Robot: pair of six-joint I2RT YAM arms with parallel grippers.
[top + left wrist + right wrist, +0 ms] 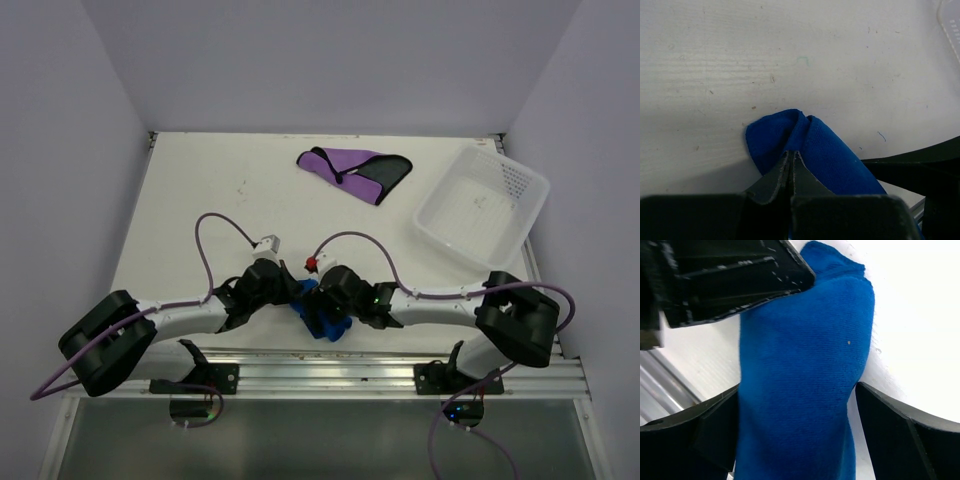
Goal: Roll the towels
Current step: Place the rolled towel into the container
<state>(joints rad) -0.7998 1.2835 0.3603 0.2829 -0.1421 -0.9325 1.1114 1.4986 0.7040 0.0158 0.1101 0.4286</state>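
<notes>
The left pincer is clenched, its two tips pressed together on a raised fold of the blue towel, a crease running from that fold away to the towel's far edge. The cloth is bright royal blue with a fine, soft weave, and it is bunched into a thick rounded bundle on the white table. Its blunt end lies just beyond the tips and the rest trails back under the fingers. The right pincer is released, its jaws spread wide with one finger on each side of the bundle. Whether either finger presses the cloth I cannot tell. Its camera shows the knit and a pale speck up close, with the black body of the other arm over the far-left part of the towel. Only the top view takes in both arms meeting over the blue towel at the table's near edge. Well beyond the pincers lies the purple towel, flat, with a black section and dark trim. The white perforated basket sits far out to the right.
</notes>
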